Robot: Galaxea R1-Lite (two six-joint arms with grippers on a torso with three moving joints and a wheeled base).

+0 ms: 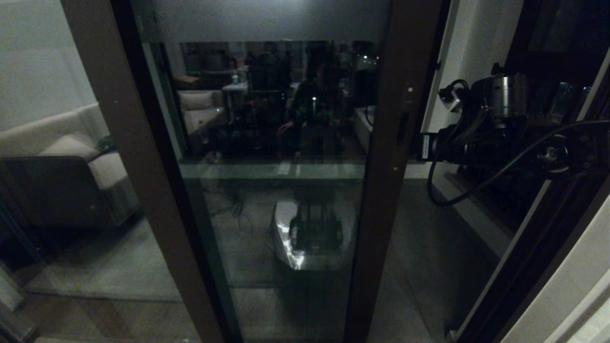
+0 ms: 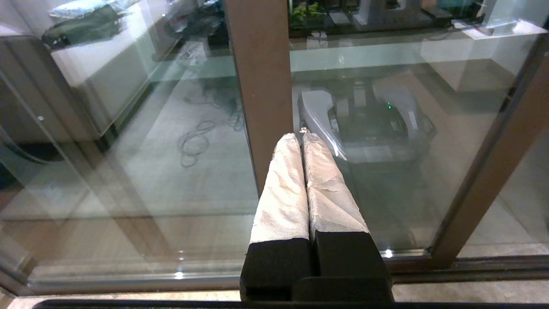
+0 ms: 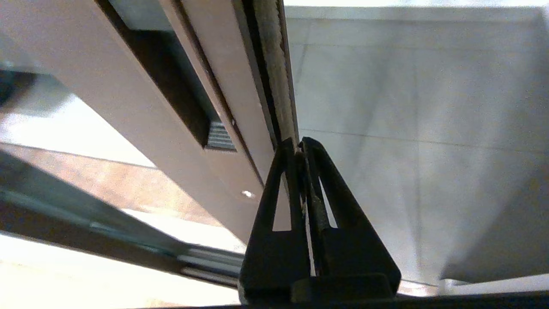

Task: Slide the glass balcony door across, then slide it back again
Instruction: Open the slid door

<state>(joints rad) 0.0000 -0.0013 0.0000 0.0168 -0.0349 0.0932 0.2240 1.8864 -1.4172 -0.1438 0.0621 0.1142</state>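
The glass balcony door fills the middle of the head view, with a frosted strip along its top and dark brown stiles. A slim black handle sits in its right stile. My right gripper is shut and empty, and its tips rest against the stile's outer edge with the brush seal, just past the handle recess. My left gripper, with white-wrapped fingers, is shut low in front of the glass, pointing at a brown stile. The left arm is out of the head view.
To the right of the door's edge is an open gap with floor and a white wall. A black-framed window is at the far right. A sofa stands behind the left glass panel. The floor track runs along the bottom.
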